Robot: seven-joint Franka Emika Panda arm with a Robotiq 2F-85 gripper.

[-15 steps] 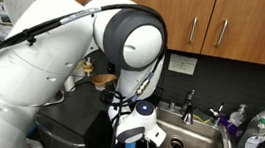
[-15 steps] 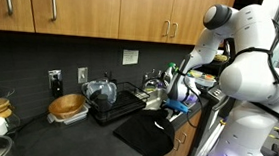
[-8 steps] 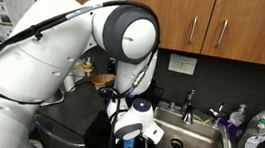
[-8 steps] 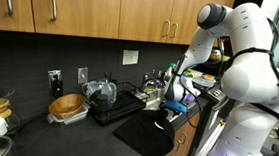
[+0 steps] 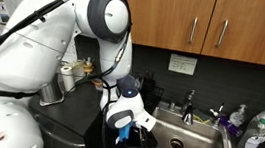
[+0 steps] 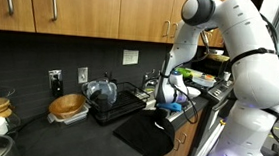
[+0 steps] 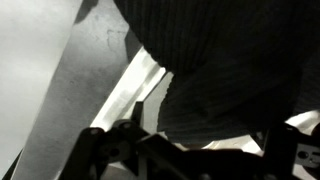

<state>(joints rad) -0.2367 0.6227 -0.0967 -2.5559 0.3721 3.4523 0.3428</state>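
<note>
Wooden bowl (image 6: 67, 106): well to the left on the tabletop (image 6: 35, 132), against the wall and far from me.
Dish rack (image 6: 110, 98): next along, holding some glassware; it stands apart from my cloth.
Dark cloth (image 6: 147, 135): draped over the front edge of the tabletop, just beside the sink and right under me. In the wrist view its ribbed weave (image 7: 235, 65) fills the upper right.
How it will handle: I judge it soft, light and limp. It won't break, but it will sag, fold and drag once lifted. The ribs should give me good purchase, so slipping seems unlikely.
Where to take hold: at a free edge or corner, I think, pinching a fold of it. Pressing down on the middle would give me nothing to close on.
Jaws: low over the cloth, in deep shadow. They stand fully open, with no weave caught between them.
Sink (image 5: 193, 143): steel basin just to the right of the cloth.
Bottles (image 5: 259, 127): at the far right rim, well clear of me.
</note>
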